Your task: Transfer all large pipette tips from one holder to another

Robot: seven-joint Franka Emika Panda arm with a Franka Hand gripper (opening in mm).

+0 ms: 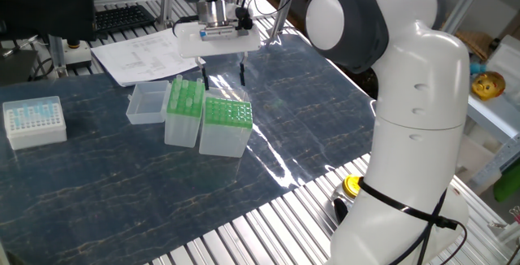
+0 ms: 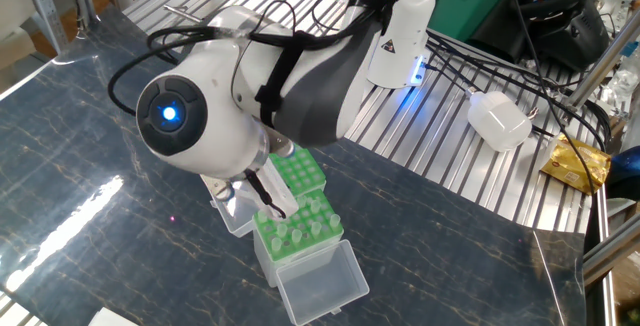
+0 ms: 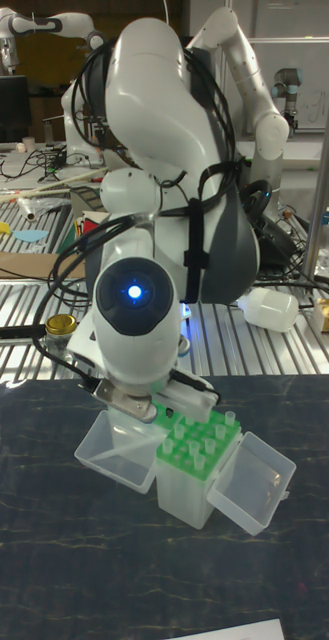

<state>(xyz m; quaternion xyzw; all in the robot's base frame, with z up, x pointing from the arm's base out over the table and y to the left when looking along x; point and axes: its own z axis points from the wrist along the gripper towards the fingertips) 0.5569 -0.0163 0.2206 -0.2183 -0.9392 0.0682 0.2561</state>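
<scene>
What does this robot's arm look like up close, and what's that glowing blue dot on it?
The arm is glossy white with rounded dark grey joint caps. One round joint carries a lit blue circular light. Black cables are strapped along it. The gripper has a flat white body and two thin black fingers.

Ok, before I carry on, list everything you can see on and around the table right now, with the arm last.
Wider holder: one, translucent with green grid top, mid-table, touching the narrower box.
Narrower holder: one, translucent with bright green rack top, between the wider holder and a clear lid.
Large pipette tips: several, whitish, standing in a green rack; exact count unclear.
Clear lids: two, open, one beside each holder.
White box: one, with pale-blue tips, table's far end.
Paper sheets: white, behind the holders.
Yellow object: one, by the robot's base.
Gripper: open, above the holders, holding nothing.
</scene>
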